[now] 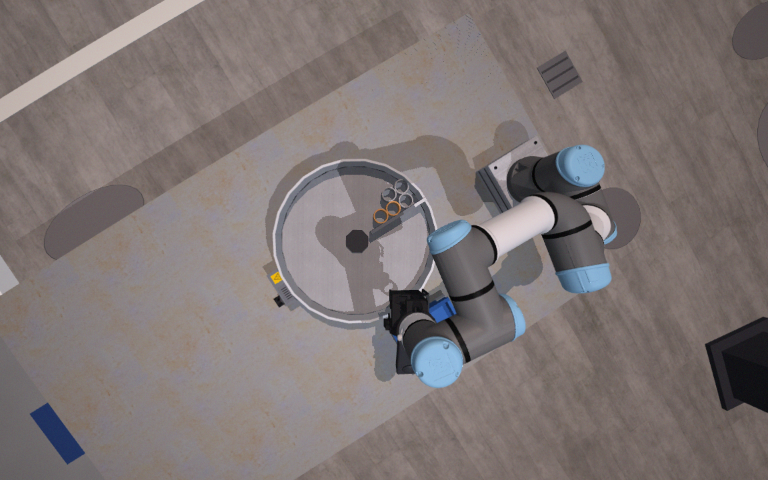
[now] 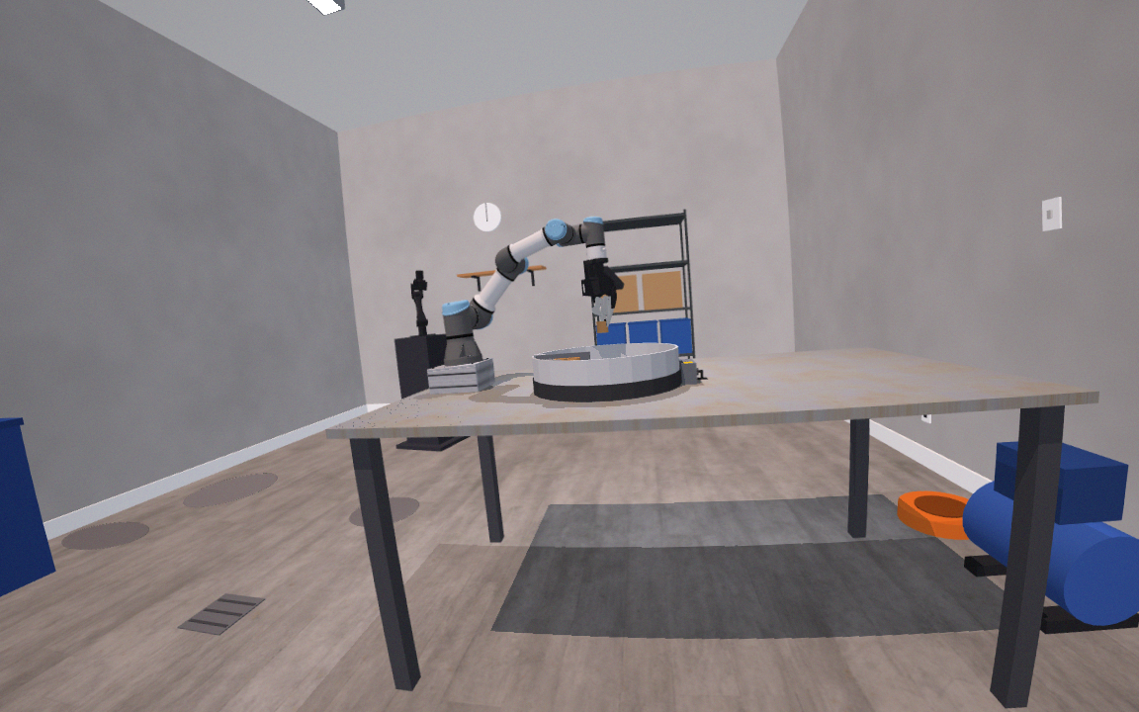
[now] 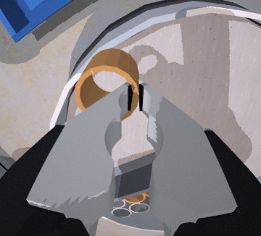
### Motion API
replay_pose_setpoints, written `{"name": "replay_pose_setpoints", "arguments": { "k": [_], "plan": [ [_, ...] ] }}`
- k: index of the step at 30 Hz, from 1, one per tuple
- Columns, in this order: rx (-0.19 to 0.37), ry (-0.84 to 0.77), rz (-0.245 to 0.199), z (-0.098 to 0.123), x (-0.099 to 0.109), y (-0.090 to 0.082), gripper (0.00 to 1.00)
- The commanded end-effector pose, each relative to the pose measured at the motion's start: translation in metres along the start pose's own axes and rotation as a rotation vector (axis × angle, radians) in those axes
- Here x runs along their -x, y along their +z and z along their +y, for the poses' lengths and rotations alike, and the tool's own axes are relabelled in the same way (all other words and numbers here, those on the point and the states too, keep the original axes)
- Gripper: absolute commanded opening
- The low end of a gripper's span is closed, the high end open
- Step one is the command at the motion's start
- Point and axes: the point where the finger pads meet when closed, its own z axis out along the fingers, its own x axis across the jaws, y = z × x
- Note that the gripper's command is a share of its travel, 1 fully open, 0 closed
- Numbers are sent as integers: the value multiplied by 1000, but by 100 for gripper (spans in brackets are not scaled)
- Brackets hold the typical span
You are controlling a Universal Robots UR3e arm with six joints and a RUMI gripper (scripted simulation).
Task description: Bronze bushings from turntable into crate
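My gripper (image 3: 135, 85) is shut on the wall of a bronze bushing (image 3: 107, 78) and holds it above the rim of the turntable (image 1: 354, 241), near the blue crate (image 3: 43, 1). In the overhead view the arm covers most of the crate (image 1: 441, 309). In the side view the gripper (image 2: 600, 315) hangs well above the turntable (image 2: 605, 370). Two bronze bushings (image 1: 387, 211) and three steel bushings (image 1: 397, 191) stand in one sector of the turntable; they also show small in the wrist view (image 3: 130, 203).
The robot base (image 1: 509, 173) stands beside the turntable on the table. A black hub (image 1: 355, 241) sits at the turntable's centre. A control box with a yellow label (image 1: 279, 289) is at the turntable's edge. A shelf (image 2: 649, 283) stands behind the table.
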Motion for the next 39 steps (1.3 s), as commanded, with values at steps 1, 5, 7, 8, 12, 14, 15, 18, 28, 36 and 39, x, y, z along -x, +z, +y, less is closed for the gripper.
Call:
{"name": "replay_pose_setpoints", "arguments": {
  "k": [1, 5, 7, 8, 12, 14, 15, 18, 28, 36, 39],
  "plan": [
    [10, 47, -9, -24, 13, 0, 0],
    [10, 63, -9, -32, 19, 1, 0],
    [10, 78, -9, -40, 25, 2, 0],
    [10, 85, -9, -43, 28, 2, 0],
    [10, 113, -9, -57, 39, 3, 0],
    [10, 126, -10, -63, 45, 4, 0],
    [10, 132, -10, -65, 47, 4, 0],
    [11, 149, -10, -73, 55, 5, 0],
    [11, 187, -11, -90, 73, 7, 0],
    [11, 209, -11, -99, 84, 9, 0],
    [11, 214, -11, -101, 86, 9, 0]
  ]
}}
